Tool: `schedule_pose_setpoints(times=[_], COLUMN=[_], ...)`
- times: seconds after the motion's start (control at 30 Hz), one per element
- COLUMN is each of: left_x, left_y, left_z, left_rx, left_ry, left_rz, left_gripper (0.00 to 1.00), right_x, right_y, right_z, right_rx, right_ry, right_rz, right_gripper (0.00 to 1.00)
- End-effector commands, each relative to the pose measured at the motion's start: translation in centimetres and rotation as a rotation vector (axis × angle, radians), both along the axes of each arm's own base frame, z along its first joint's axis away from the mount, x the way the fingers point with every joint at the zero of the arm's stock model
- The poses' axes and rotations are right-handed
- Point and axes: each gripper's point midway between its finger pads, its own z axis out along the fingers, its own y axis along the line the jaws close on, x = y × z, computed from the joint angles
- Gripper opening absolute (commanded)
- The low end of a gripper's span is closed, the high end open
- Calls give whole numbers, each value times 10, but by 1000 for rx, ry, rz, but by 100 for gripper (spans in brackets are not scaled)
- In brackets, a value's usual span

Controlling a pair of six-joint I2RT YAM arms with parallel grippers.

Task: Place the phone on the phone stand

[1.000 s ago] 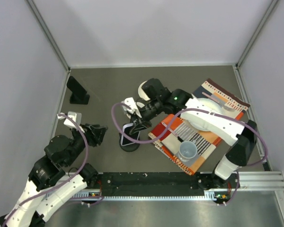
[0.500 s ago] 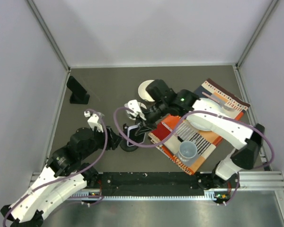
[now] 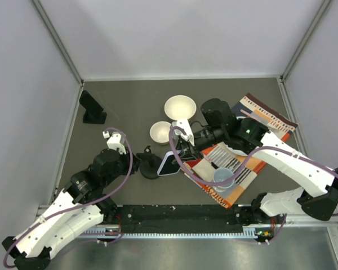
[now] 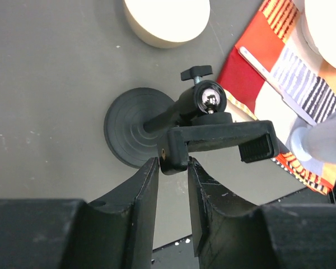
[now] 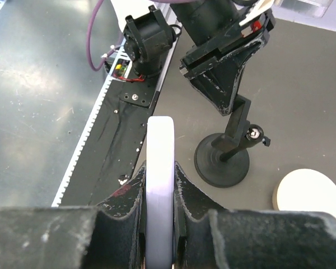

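The black phone stand stands on its round base near the table's front middle, with a ball joint and a clamp bar on top. My left gripper is closing on the left end of that clamp bar. My right gripper is shut on the phone, which has a white case and a dark screen. It holds the phone just right of the stand. In the right wrist view the phone shows edge-on between the jaws, with the stand beyond it.
Two cream bowls sit behind the stand. A striped cloth placemat with a clear cup on it lies at right. A black block stands far left. The black front rail runs along the near edge.
My left arm has swung right to the stand and is closing on its clamp bar. My right arm has carried the phone rightward, off the stand's base, uncovering both bowls.
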Motion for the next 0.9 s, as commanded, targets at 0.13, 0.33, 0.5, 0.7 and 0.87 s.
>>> schedule_pose_setpoints(times=[0.13,0.33,0.5,0.7,0.87], left_x=[18,8,9,10,12], left_y=[4,25,28,16,16], left_z=[23,28,31,32,26], left_rx=[-36,-28,-42,-28,-18], left_ry=[-99,-99,-123,-137,-147], left_rz=[73,136,155,80,72], left_gripper=[36,59,45,40,39], right_x=[6,10,11,8,7], right_y=[41,52,57,57,60], right_z=[18,16,19,23,24], right_rx=[122,120,141,153,157], right_ry=[-5,12,18,25,31], right_rz=[29,8,6,11,9], right_gripper=[0,0,0,0,0])
